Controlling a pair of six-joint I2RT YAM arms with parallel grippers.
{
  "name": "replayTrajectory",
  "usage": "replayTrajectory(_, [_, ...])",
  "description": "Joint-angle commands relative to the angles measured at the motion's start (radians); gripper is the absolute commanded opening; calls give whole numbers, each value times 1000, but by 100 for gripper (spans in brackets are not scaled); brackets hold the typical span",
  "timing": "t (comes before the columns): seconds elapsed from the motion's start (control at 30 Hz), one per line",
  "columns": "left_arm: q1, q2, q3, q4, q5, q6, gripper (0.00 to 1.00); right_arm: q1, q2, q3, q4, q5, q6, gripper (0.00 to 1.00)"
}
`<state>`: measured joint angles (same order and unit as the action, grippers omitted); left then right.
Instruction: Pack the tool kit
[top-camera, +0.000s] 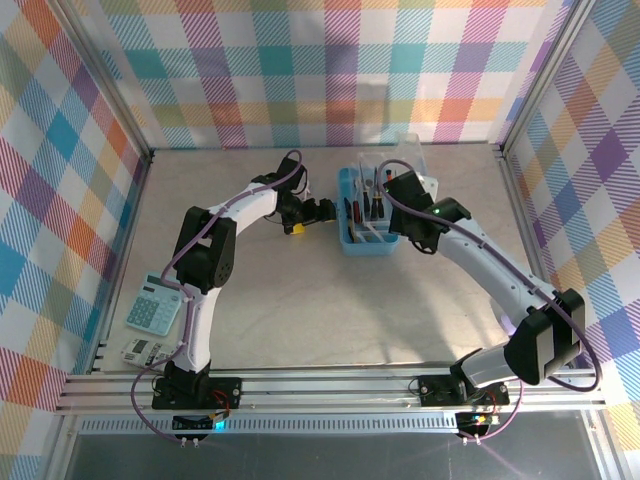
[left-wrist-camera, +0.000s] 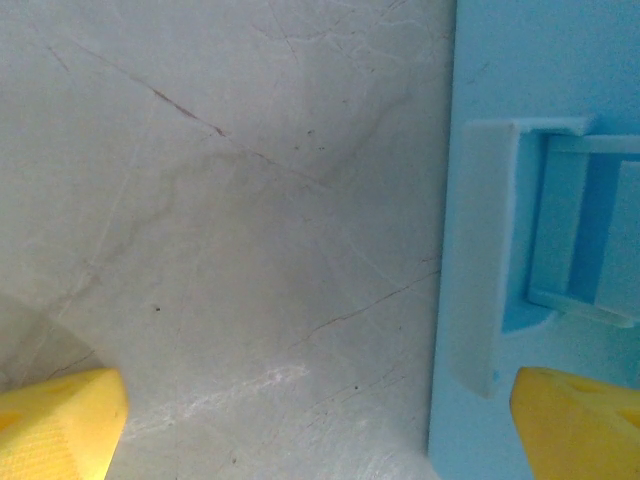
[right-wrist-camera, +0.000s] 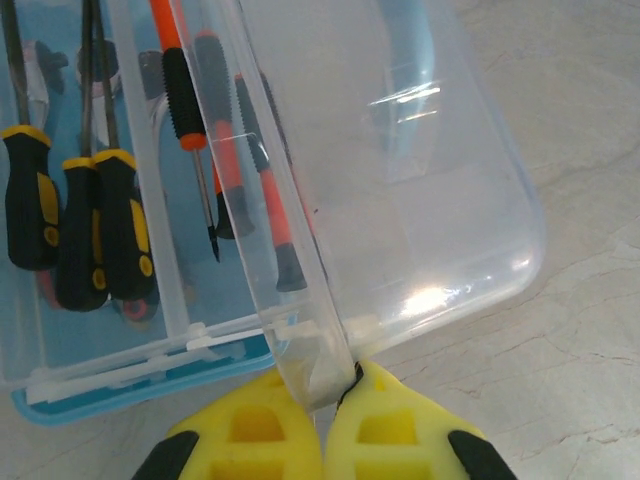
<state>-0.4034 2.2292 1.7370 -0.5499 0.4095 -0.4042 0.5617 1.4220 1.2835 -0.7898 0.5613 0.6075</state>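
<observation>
Right jaws: closed; yellow fingertips at the bottom edge of the right wrist view pinch the near corner of the clear lid.
Left jaws: open wide, nothing held. Fingertips sit in the two lower corners of the left wrist view, one over bare table, the other against the blue side wall near the latch.
Case position: light blue case on the table, upper centre of the top view, between the two wrists.
Lid: raised, tilted off to the right of the tray; moulded handle at the top of the right wrist view.
Contents: black-and-yellow screwdrivers in the left compartment, orange-and-black screwdrivers in the next, all lying lengthwise.
Pliers, wrench: cannot identify for certain; a dark metal head shows at upper left, a pinkish shape under the handles.
Done (judged): tools look loaded, none loose on the table beside the case.
Left (judged): lower the lid, snap the latch.
Appearance: thin translucent walls, divider ribs, glossy lid with glare; probably flexes under a corner pinch.
Off-task: calculator at left of the top view, well apart.
</observation>
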Motion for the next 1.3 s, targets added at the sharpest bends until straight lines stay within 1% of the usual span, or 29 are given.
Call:
replayTrajectory(0.0, [9, -48, -23, 18, 14, -7, 98, 59, -2, 36, -27, -51, 39, 0])
replayTrajectory(0.33, [9, -67, -61, 46, 23, -13, 98, 157, 110, 130, -54, -12, 22, 0])
replayTrajectory(0.63, [9, -73, -83, 59, 27, -13, 98, 209, 192, 213, -60, -34, -14, 0])
replayTrajectory(0.77, [15, -90, -92, 50, 20, -10, 98, 207, 191, 248, -64, -30, -45, 1])
replayTrajectory(0.8, [19, -98, -94, 43, 16, -8, 98, 194, 192, 258, -63, -43, -68, 9])
replayTrajectory(0.87, [37, -130, -104, 29, 8, -1, 98, 137, 213, 293, -75, -111, -125, 35])
replayTrajectory(0.9, [46, -148, -110, 28, 7, 2, 98, 112, 219, 304, -76, -147, -147, 44])
replayTrajectory(0.93, [60, -171, -118, 26, 8, 5, 98, 64, 233, 314, -73, -208, -173, 56])
replayTrajectory(0.97, [74, -190, -124, 25, 10, 7, 98, 17, 245, 318, -61, -271, -198, 66])
replayTrajectory(1.0, [87, -207, -129, 27, 15, 8, 98, -23, 256, 318, -40, -327, -224, 71])
replayTrajectory(1.03, [101, -220, -133, 29, 25, 8, 98, -68, 274, 323, -23, -392, -243, 79])
replayTrajectory(1.1, [122, -224, -140, 40, 42, 3, 96, -137, 316, 342, 10, -471, -285, 88])
replayTrajectory(1.13, [130, -216, -139, 40, 49, 0, 94, -166, 346, 363, 19, -516, -305, 91])
replayTrajectory(1.23, [137, -158, -124, 31, 57, -21, 86, -223, 435, 442, 19, -601, -335, 93])
replayTrajectory(1.27, [137, -133, -117, 30, 62, -31, 81, -234, 461, 468, 17, -606, -338, 93])
